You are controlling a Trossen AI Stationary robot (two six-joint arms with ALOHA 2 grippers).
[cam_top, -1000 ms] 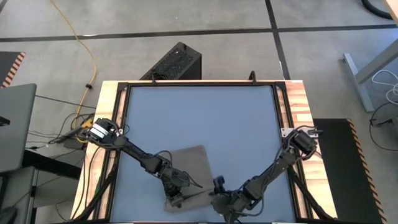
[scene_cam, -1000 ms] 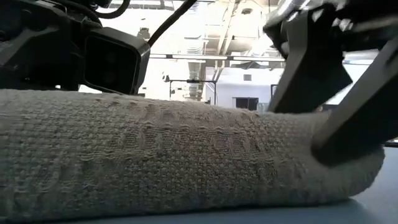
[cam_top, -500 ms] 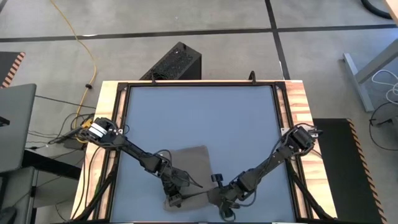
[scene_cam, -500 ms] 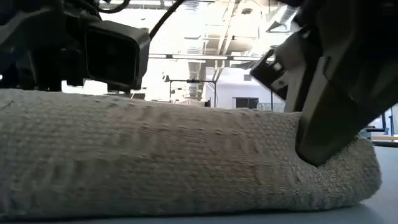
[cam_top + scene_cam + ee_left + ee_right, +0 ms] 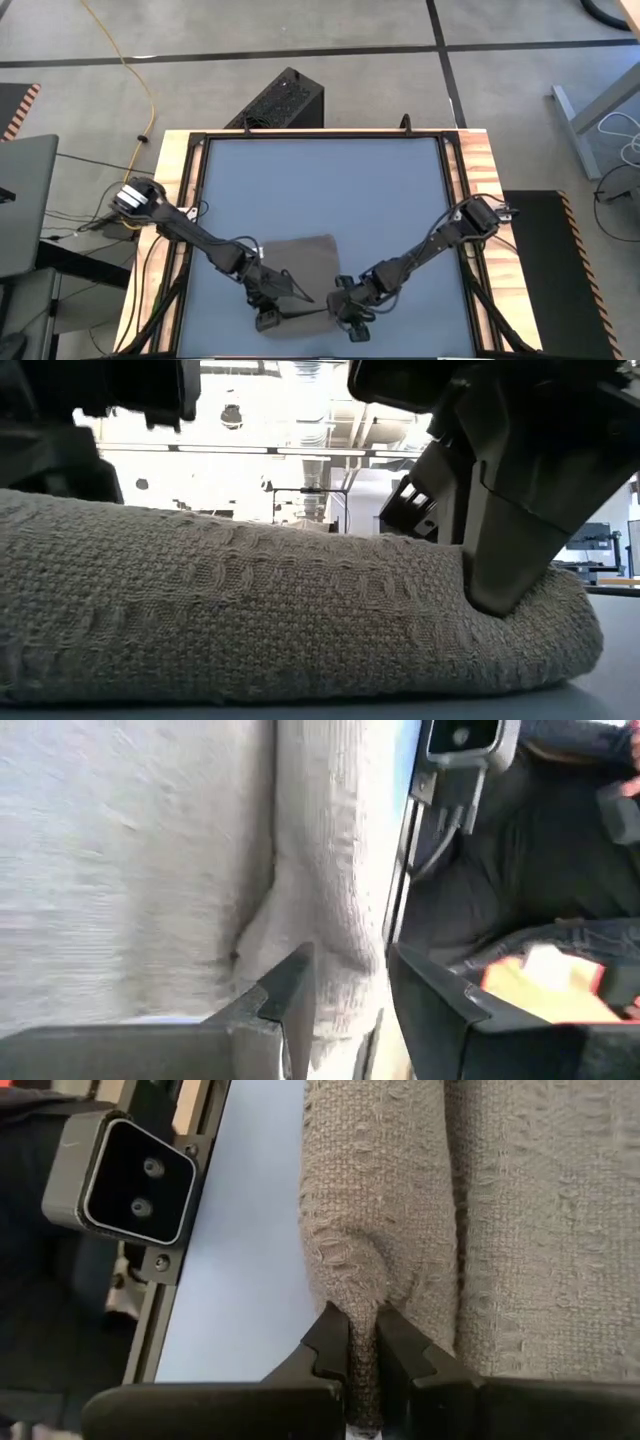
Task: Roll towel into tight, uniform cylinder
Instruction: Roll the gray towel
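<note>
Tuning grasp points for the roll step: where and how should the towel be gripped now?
Grip the rolled near edge of the towel at its two ends, coming from the table's near side. Only the right gripper already pinches that thick fold; the flat remainder lies beyond it.

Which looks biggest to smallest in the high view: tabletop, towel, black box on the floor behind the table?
1. tabletop
2. towel, though both arms hide part of it
3. black box, though similar in area to the towel, so that order is unsure.

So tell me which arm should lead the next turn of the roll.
Probably the right: the right gripper pinches the towel roll's end squarely. The left gripper straddles its fold more loosely. Both sit at the near edge.
</note>
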